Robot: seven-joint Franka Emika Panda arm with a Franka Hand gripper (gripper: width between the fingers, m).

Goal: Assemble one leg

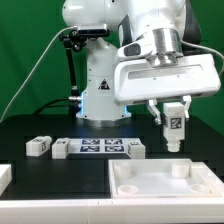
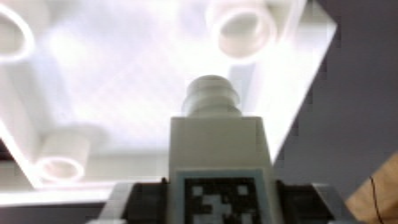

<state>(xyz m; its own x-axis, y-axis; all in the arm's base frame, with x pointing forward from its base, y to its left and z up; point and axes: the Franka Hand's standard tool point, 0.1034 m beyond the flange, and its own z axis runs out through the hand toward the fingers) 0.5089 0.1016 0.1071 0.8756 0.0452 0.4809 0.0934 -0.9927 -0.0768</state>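
panel [image 1: 140, 192] cropped by frame, leg [image 2: 217, 140] base cropped

Smooth plastic leg [image 1: 174, 124], matt black table [image 1: 60, 178]

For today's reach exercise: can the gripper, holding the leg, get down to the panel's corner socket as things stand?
Probably yes: the gripper holds the leg above the panel, and nothing shows between its peg and the corner socket.
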